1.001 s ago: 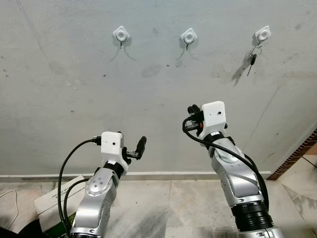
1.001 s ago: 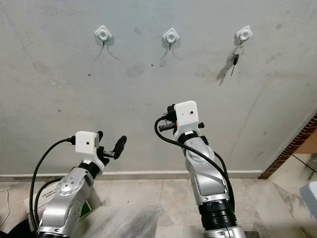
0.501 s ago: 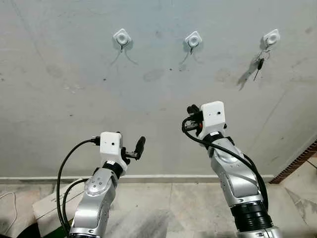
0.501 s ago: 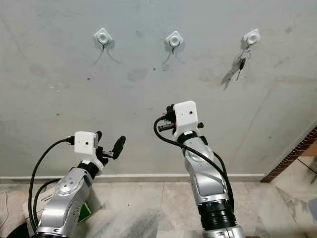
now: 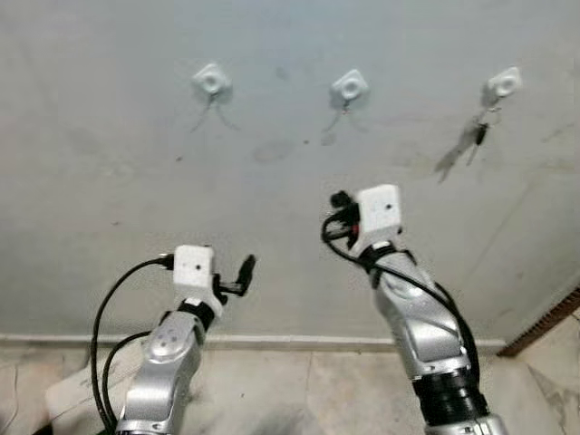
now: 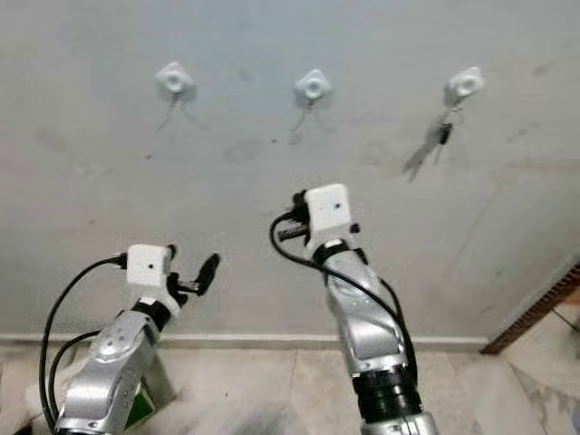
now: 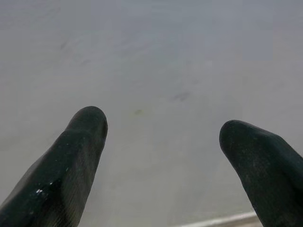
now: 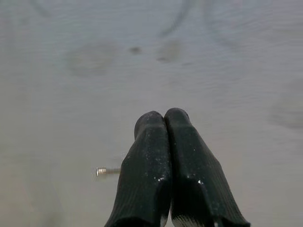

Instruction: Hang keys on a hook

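A pale grey wall (image 5: 272, 181) took up most of the head views, with a skirting line and tiled floor (image 5: 299, 390) at its foot. Three white hooks were fixed in a row high on it: the left hook (image 5: 210, 82), the middle hook (image 5: 349, 87) and the right hook (image 5: 502, 86). The keys (image 5: 478, 136) hung from the right hook, a small dark bunch on a ring, lying against the wall well above and to the right of both arms. They looked light, hard and loose on the ring, apt to swing or slip; the ring seemed the surest place to pinch.

The right gripper (image 8: 164, 123) was raised toward the wall with its fingers pressed together, nothing visibly held between them. The left gripper (image 7: 163, 137), lower down, had its fingers spread wide apart on nothing, pointing at bare wall.
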Motion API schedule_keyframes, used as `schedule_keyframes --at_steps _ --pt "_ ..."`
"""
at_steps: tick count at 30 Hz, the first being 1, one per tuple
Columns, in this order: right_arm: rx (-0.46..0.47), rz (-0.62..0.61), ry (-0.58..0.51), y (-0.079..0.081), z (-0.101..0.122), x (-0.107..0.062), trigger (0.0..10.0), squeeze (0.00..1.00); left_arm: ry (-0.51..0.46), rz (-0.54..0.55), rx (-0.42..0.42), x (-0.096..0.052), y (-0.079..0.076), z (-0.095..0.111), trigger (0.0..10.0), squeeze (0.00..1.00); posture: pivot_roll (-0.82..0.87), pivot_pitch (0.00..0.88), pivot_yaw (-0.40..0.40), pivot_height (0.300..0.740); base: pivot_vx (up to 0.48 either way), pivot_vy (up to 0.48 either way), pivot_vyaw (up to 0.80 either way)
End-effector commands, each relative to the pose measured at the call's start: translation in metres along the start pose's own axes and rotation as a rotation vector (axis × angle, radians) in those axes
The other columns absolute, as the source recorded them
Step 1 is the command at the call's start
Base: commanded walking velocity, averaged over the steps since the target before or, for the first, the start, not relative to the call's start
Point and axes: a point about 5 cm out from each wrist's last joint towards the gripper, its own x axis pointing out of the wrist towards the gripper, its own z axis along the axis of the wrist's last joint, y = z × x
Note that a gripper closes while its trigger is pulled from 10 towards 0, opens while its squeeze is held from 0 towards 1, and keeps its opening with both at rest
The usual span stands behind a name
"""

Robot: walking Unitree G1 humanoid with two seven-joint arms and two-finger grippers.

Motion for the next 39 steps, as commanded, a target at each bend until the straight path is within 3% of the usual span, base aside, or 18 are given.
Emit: schedule_keyframes --at_steps 1,16,26,32,39 --pt "-0.009 -0.029 -0.007 -0.009 0.002 -0.002 10.0 0.00 0.003 -0.018 0.002 0.001 -0.006 0.000 10.0 0.00 0.04 0.000 0.008 0.740 0.349 0.000 0.00" --pt "-0.008 -0.017 -0.005 -0.005 0.001 -0.001 10.0 0.00 0.016 -0.016 0.005 0.001 -0.006 -0.001 10.0 0.00 0.05 0.000 0.007 0.740 0.337 0.000 0.00" --pt "-0.014 -0.017 -0.002 -0.006 0.000 -0.002 10.0 0.00 -0.022 -0.001 -0.003 0.002 -0.007 0.003 10.0 0.00 0.04 0.000 0.007 0.740 0.000 0.000 0.00" --pt "-0.007 -0.009 -0.014 -0.006 0.000 -0.004 10.0 0.00 -0.080 -0.020 0.070 0.000 -0.008 0.013 10.0 0.00 0.05 0.000 0.003 0.740 0.000 0.000 0.00" --pt "0.004 0.048 -0.135 0.003 0.028 -0.002 10.0 0.00 -0.092 -0.045 0.098 0.000 -0.014 0.014 10.0 0.00 0.05 0.000 0.006 0.740 0.000 0.000 0.00"
